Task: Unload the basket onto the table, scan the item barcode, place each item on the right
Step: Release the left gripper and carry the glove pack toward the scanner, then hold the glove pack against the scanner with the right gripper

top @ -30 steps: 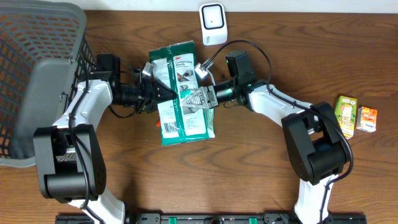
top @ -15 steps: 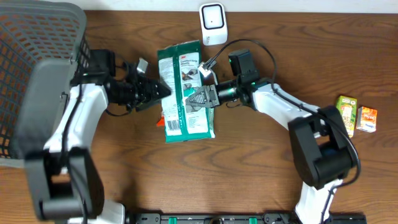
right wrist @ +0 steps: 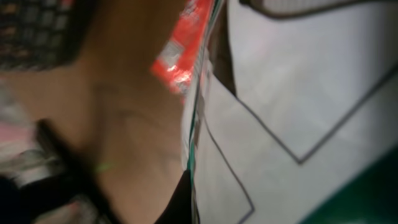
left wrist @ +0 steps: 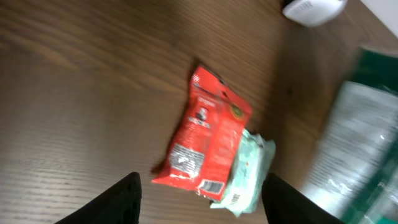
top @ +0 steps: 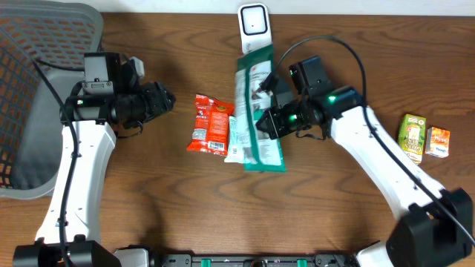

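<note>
Green package [top: 251, 89]: mid-tabletop [top: 334, 215], gripped by the right pincer [top: 267, 120]
Long axis: runs 12 to 6 o'clock, with the lower end leaning a touch toward 5
Top end: points to 12 o'clock, and its tip meets the white scanner [top: 254, 28] in the overhead view
Right pincer: clenched on the package's 3 o'clock edge
Left pincer [top: 168, 99]: released, fingers spread and empty, out at 9 o'clock
Red snack packet [top: 210, 124]: lying flat at the package's 9 o'clock, touching a pale mint packet [top: 236, 141]
</note>
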`<state>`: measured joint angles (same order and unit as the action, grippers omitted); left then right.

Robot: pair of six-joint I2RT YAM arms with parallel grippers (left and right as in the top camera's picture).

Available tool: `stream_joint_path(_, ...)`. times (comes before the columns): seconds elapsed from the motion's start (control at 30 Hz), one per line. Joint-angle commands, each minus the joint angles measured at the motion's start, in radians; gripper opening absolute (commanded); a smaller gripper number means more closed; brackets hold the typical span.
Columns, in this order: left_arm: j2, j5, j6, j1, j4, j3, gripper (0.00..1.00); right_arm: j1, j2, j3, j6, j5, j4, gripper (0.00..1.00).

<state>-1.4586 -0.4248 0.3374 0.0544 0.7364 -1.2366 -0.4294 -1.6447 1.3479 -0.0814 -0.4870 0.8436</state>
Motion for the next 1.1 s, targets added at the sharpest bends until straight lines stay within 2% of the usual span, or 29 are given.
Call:
stream_joint_path(0.0,-0.002,0.098,0.043,0.002,0.004,-0.013,0.64,-0.030,0.030,0.158,0.086,0.302,0.120,0.01)
stream_joint_path(0.13,-0.002,0.152,0.043,0.002,0.011,-0.013,0.65,-0.045,-0.004,0.356,0.159,0.404,0.299,0.01)
stream_joint_path(0.23,-0.002,0.217,0.042,0.002,0.022,-0.013,0.65,-0.069,-0.039,0.470,0.231,0.502,0.361,0.01)
stream_joint_path(0.3,-0.002,0.253,0.042,0.002,0.026,-0.013,0.65,-0.095,-0.055,0.510,0.277,0.571,0.363,0.01)
stream_joint_path(0.37,-0.002,0.261,0.042,0.002,0.026,-0.013,0.73,-0.133,-0.066,0.524,0.346,0.655,0.337,0.01)
stream_joint_path(0.5,-0.002,0.261,0.042,0.002,0.027,-0.013,0.75,-0.215,-0.092,0.524,0.520,0.838,0.287,0.01)
stream_joint_path(0.53,-0.002,0.261,0.042,0.002,0.026,-0.013,0.79,-0.233,-0.101,0.524,0.579,0.863,0.276,0.01)
stream_joint_path(0.63,-0.002,0.261,0.042,0.002,0.026,-0.013,0.80,-0.275,-0.124,0.524,0.701,0.883,0.241,0.01)
stream_joint_path(1.07,-0.002,0.261,0.042,0.002,0.026,-0.013,0.80,-0.310,-0.140,0.523,0.764,0.902,0.201,0.01)
